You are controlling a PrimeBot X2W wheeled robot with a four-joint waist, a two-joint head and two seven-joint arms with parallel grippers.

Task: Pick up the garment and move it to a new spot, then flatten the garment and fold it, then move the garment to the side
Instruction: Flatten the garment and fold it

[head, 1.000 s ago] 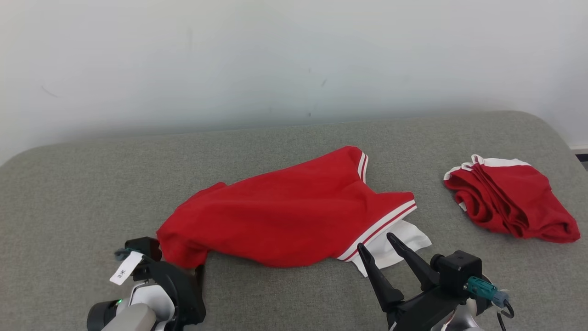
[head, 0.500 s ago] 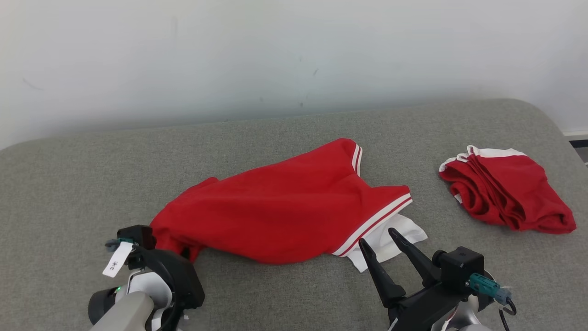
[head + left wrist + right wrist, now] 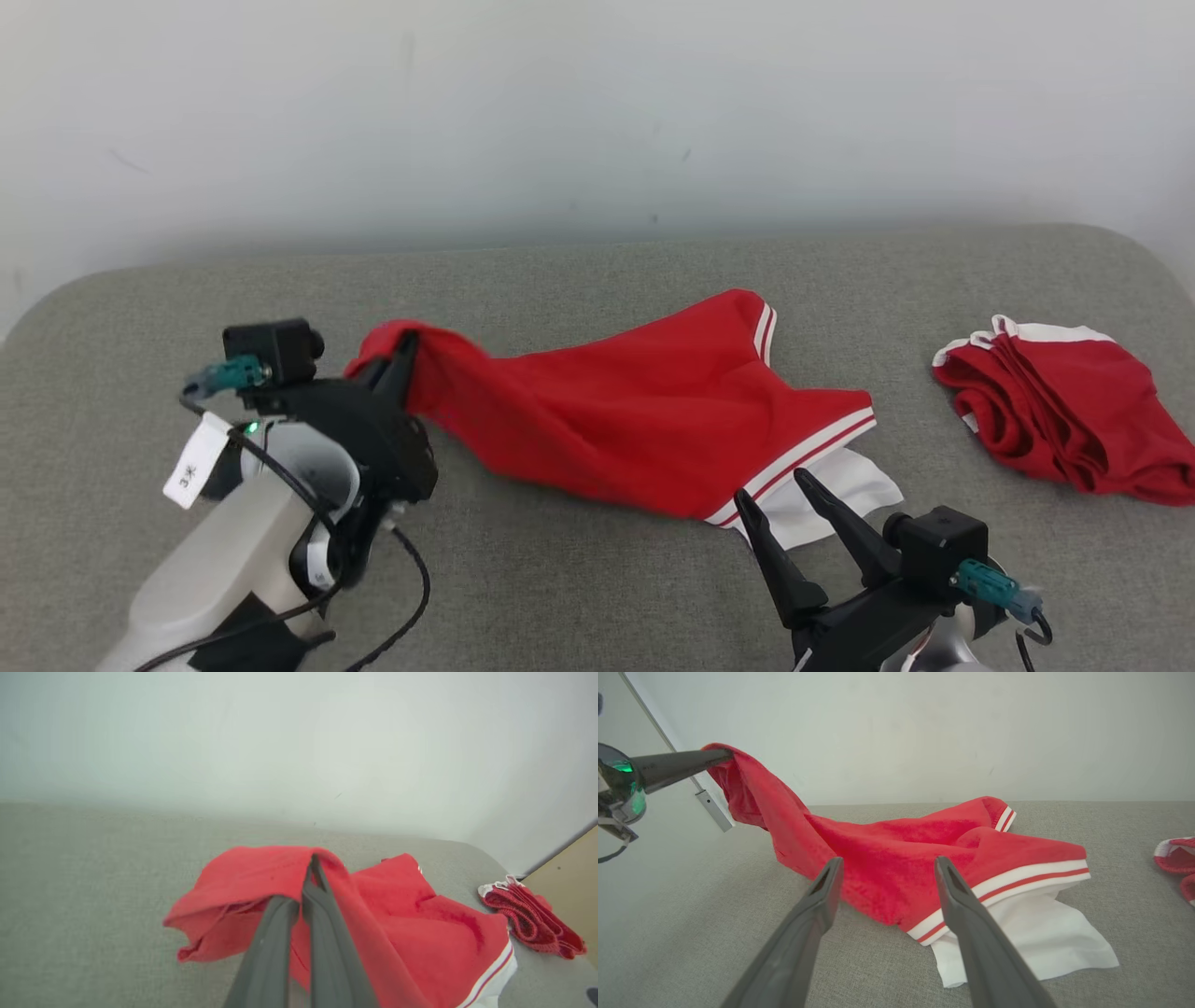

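The garment (image 3: 644,411) is red with white-and-red striped trim and a white panel at its lower right. It stretches across the grey cushion (image 3: 579,579). My left gripper (image 3: 403,350) is shut on the garment's left end and holds that end lifted off the cushion, as the left wrist view (image 3: 314,863) and the right wrist view (image 3: 726,755) also show. The garment's right part (image 3: 971,858) still lies on the cushion. My right gripper (image 3: 775,487) stands open just in front of the white panel (image 3: 1036,938), with nothing between its fingers (image 3: 822,891).
A second red garment (image 3: 1064,411) with white trim lies bunched at the cushion's right end, seen too in the left wrist view (image 3: 532,919). A pale wall (image 3: 597,112) rises behind the cushion. Bare cushion lies to the left and along the front.
My left gripper shut on the garment's left end and raised it up and back off the cushion. The head camera shifted slightly. The right gripper stayed open in place.
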